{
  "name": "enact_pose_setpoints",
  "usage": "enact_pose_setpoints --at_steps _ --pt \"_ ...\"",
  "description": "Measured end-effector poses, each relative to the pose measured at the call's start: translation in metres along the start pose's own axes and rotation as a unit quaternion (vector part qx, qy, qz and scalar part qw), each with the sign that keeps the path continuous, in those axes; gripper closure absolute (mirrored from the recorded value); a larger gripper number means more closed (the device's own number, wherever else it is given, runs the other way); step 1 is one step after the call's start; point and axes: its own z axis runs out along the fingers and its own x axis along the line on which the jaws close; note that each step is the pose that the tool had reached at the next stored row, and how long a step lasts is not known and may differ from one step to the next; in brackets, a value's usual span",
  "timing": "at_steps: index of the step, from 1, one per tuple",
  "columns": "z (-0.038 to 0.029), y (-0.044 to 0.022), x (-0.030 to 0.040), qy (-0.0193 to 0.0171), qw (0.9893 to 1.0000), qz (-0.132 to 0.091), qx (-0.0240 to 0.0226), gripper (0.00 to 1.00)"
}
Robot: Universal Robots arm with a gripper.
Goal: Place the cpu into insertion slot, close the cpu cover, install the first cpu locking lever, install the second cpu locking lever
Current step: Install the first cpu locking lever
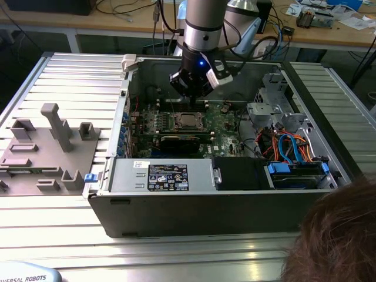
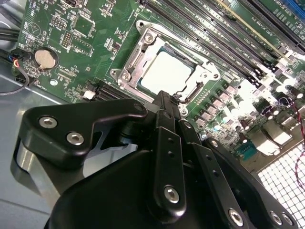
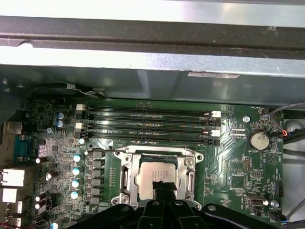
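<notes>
The cpu (image 3: 155,177) is seen seated in the socket at lower centre of the first wrist view, framed by the cpu cover (image 3: 125,167); the gripper (image 3: 162,190) is held just above its edge, fingers (image 2: 164,107) pressed together on nothing.

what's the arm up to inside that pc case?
The arm's pincer is down inside the open computer case, right at the edge of the processor socket on the green board. The cpu already sits in the socket, and the cpu cover lies flat around it, so the chip shows through its window. The pincer tips sit at the socket's edge by a thin metal lever. A person's head shows at the exterior view's lower right.
</notes>
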Motion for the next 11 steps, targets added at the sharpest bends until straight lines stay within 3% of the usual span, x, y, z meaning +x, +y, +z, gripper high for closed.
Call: enact_pose_setpoints --at_steps 9,11 --pt "-0.0089 0.0004 0.0002 0.0 1.0 0.0 0.0 0.89" --pt "-0.0135 0.0006 0.0003 0.0 1.0 0.0 -0.0001 0.89"
